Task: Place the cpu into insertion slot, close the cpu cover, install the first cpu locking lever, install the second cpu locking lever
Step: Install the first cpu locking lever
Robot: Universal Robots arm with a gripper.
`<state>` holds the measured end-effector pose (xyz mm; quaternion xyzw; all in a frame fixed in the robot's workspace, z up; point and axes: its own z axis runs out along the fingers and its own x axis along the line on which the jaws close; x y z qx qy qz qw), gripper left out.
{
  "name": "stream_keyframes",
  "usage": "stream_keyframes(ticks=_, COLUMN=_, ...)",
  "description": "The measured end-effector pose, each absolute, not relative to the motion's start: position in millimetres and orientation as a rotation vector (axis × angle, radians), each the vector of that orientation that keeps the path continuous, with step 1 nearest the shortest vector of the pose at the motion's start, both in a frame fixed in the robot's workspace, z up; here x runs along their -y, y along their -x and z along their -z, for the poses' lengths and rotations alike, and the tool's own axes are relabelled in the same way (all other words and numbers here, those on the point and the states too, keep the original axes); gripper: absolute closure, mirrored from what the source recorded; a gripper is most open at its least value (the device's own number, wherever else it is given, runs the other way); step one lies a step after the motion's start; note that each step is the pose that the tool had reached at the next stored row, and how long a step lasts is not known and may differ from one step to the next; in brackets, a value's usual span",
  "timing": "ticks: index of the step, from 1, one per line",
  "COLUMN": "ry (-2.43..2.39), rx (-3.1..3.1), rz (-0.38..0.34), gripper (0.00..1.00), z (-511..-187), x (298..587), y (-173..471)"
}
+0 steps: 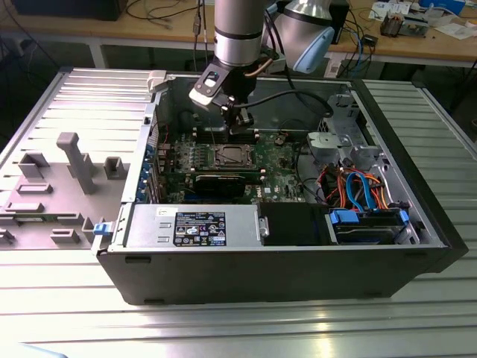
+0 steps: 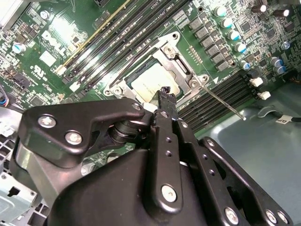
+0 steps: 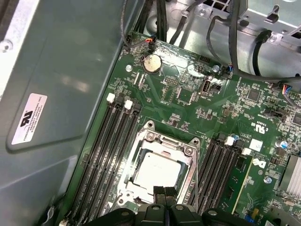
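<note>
The gripper (image 3: 165, 192) is holding its two black fingertips (image 3: 160, 192) pressed together, side by side, with nothing between them. The jaws are hanging just over one edge of the socket; I cannot tell whether they are touching it.

The cpu (image 3: 157, 170) is lying flat in the socket near the middle of the green board (image 3: 221, 122), silver top facing up. The cpu cover (image 3: 162, 140) is lying down around it as a metal frame, the chip showing through its window. The chip is rectangular, so one pair of sides is running somewhat longer. Its edges are lining up with the black memory slots (image 3: 110, 155) that are flanking the socket on two sides.

The first wrist view is looking down past the closed tips and taking in a round coin battery (image 3: 152, 62) near the board's far edge. The second wrist view is looking from behind the gripper (image 2: 165, 92) and giving a thin metal lever (image 2: 221, 100), its long axis slanting from a socket corner out across the slots toward the board edge beside the bare case floor.

In the exterior view the gripper (image 1: 238, 118) is hanging inside the open computer case (image 1: 261, 268), which is resting on a ribbed metal table (image 1: 223, 328).
</note>
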<state>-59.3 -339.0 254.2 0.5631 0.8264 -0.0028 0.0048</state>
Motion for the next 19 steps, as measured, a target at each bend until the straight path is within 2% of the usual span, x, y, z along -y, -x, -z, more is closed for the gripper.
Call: stream_keyframes(ticks=19, ry=-1.658, rx=-2.657, rz=0.008, gripper=0.89, z=-254.2, x=339.0, y=59.0)
